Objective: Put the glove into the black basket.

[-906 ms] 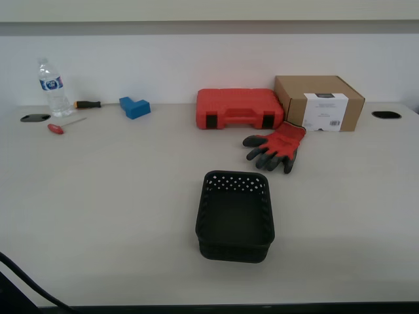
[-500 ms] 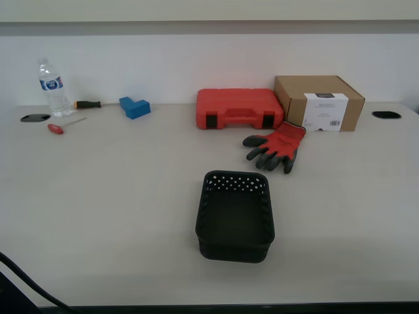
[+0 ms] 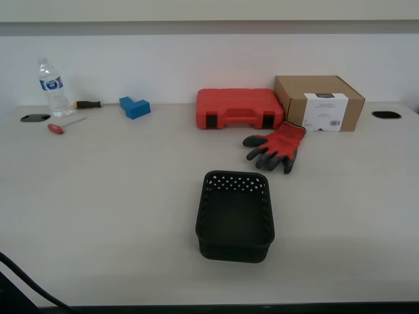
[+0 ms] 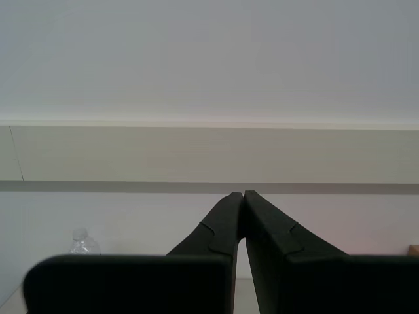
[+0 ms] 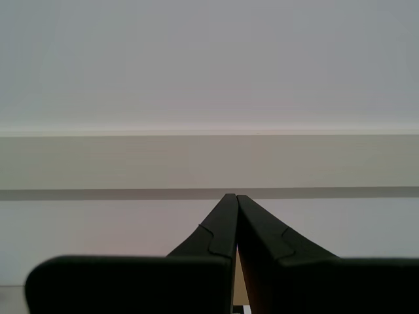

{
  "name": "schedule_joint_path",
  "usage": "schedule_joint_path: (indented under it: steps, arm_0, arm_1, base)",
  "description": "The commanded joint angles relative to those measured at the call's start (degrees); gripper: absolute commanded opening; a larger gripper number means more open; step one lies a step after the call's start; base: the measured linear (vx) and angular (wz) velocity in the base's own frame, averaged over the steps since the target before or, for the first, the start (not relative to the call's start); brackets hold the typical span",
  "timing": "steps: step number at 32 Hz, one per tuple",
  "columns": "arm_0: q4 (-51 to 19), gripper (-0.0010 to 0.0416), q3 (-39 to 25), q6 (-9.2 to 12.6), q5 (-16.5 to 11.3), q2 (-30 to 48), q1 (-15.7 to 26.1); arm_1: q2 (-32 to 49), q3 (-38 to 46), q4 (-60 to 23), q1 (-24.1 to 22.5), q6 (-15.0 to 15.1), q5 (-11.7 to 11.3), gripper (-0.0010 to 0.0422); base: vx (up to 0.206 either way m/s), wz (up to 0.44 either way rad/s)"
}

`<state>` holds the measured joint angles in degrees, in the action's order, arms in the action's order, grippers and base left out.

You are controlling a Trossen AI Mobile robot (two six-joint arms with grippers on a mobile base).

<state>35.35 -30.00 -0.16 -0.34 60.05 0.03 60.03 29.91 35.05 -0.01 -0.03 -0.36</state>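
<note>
The red glove [image 3: 277,146] with dark grey fingers lies flat on the table, in front of the red tool case and the cardboard box. The black basket [image 3: 235,214] stands empty in the middle of the table, nearer to me than the glove. Neither gripper shows in the exterior view. In the first wrist view my first gripper [image 5: 232,196] is shut and empty, pointing at the far wall. In the second wrist view my second gripper [image 4: 241,193] is shut and empty, also facing the wall.
A red tool case [image 3: 239,108] and a cardboard box [image 3: 319,103] stand at the back. A water bottle [image 3: 51,87], two screwdrivers [image 3: 64,124] and a blue block [image 3: 135,106] lie at the back on the exterior view's left. A dark cable [image 3: 26,282] crosses the near corner.
</note>
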Motion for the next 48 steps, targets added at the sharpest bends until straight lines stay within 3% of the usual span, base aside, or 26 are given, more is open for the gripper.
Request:
schedule_joint_path:
  steps: [1, 48]
  arm_0:
    - [0.2, 0.0001, 0.0, 0.1, 0.0, 0.0, 0.0]
    - [0.0, 0.0001, 0.0, 0.7, -0.3, 0.0, 0.0]
  arm_1:
    - [0.0, 0.1, 0.2, 0.0, 0.1, 0.0, 0.0000]
    - [0.0, 0.1, 0.2, 0.0, 0.1, -0.1, 0.0000]
  base:
    - [0.000, 0.000]
    - [0.000, 0.000]
